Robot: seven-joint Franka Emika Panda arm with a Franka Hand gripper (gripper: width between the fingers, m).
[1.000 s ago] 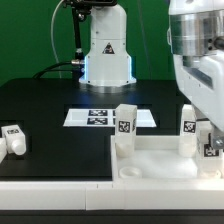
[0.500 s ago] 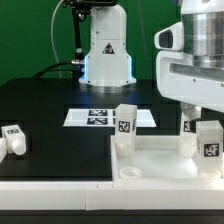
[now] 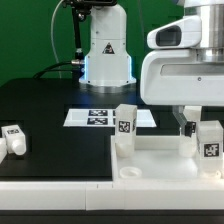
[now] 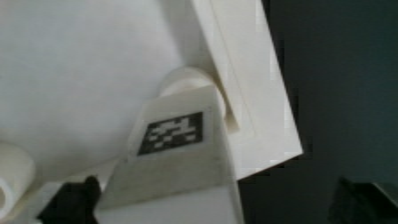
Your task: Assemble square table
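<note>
The square table's white top (image 3: 160,158) lies at the exterior view's lower right, and its raised rim (image 4: 249,90) runs through the wrist view. Three short white tagged legs stand upright on it: one at the left corner (image 3: 125,126), one at the back right (image 3: 189,127), and one at the front right (image 3: 210,140). A fourth leg (image 3: 12,139) lies loose on the black table at the far left. My gripper (image 3: 197,120) hangs just above the right-hand legs. It (image 4: 219,203) is open, its dark fingertips (image 4: 75,200) standing on either side of a tagged leg (image 4: 173,160) without gripping it.
The marker board (image 3: 100,117) lies flat in the middle of the black table behind the top. The robot's white base (image 3: 107,50) stands at the back. My large white hand covers the upper right of the exterior view.
My gripper has let go of the front right leg, which now stands alone on the top. The hand has turned.
</note>
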